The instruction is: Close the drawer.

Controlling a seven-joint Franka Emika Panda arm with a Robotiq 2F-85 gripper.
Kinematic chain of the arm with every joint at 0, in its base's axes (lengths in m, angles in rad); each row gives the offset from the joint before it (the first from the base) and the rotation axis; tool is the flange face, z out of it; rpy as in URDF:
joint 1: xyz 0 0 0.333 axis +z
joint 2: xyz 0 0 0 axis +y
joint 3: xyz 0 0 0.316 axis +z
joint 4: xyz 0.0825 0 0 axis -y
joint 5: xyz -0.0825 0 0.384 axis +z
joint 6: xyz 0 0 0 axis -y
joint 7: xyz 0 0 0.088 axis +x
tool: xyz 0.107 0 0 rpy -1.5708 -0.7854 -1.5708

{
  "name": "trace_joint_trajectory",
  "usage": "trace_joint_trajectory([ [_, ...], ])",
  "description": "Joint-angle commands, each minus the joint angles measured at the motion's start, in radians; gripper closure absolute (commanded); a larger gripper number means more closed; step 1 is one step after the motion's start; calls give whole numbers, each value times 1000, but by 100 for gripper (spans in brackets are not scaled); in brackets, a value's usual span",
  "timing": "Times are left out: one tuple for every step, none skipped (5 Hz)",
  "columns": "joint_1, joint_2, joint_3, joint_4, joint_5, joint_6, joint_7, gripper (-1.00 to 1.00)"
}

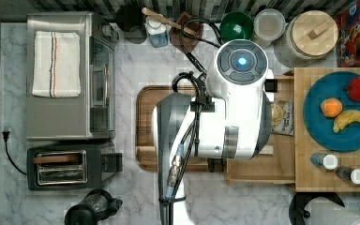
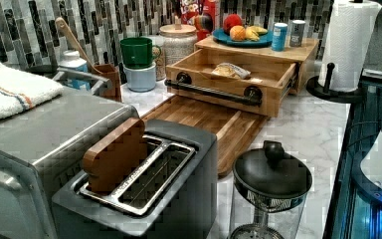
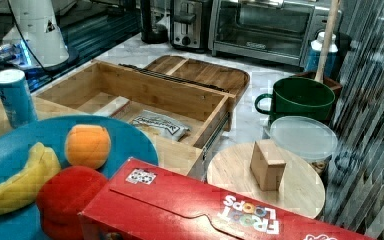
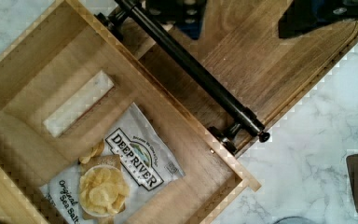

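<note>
In the top view, a toaster oven (image 1: 65, 117) with a folded towel (image 1: 56, 63) on its roof stands at the far 9 o'clock side of the marble counter, and a toaster (image 1: 65, 166) sits just beside it toward 6 o'clock. At 3 o'clock from them lies the dark tray (image 1: 145, 122), flat on the counter. The white arm (image 1: 234, 108) hangs over the tray's 3 o'clock half and over much of what comes next.

The drawer (image 1: 262, 168) stands open. It is pulled out toward 9 o'clock from under the butcher-block top (image 1: 304, 173), and its front edge reaches over the tray's edge. A chip bag (image 1: 283, 117) lies on the drawer's pale bottom, toward its 12 o'clock half. At 3 o'clock from the drawer, the block top carries a blue plate (image 1: 318, 131) with fruit.

In the wrist view, the drawer's black bar handle (image 4: 196, 70) runs along its front wall, over the dark tray. The gripper (image 4: 240, 25) is above the tray just outside the handle, its two fingers spread well apart with bare tray wood showing between them. They hold nothing and do not touch the handle.
</note>
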Motion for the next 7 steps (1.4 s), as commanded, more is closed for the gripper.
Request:
trace_joint_trajectory([
  [-1, 5, 0, 0, 0, 1, -13, 100],
  [14, -35, 21, -60, -30, 32, -67, -100],
  [52, -47, 54, -87, -22, 23, -64, -100],
  [87, -78, 83, -176, 14, 93, -135, -100],
  [107, -87, 123, -221, 29, 126, -175, -100],
  [120, -85, 151, -275, 35, 179, -259, -100],
  [130, -85, 135, -340, 25, 247, -356, 73],
])
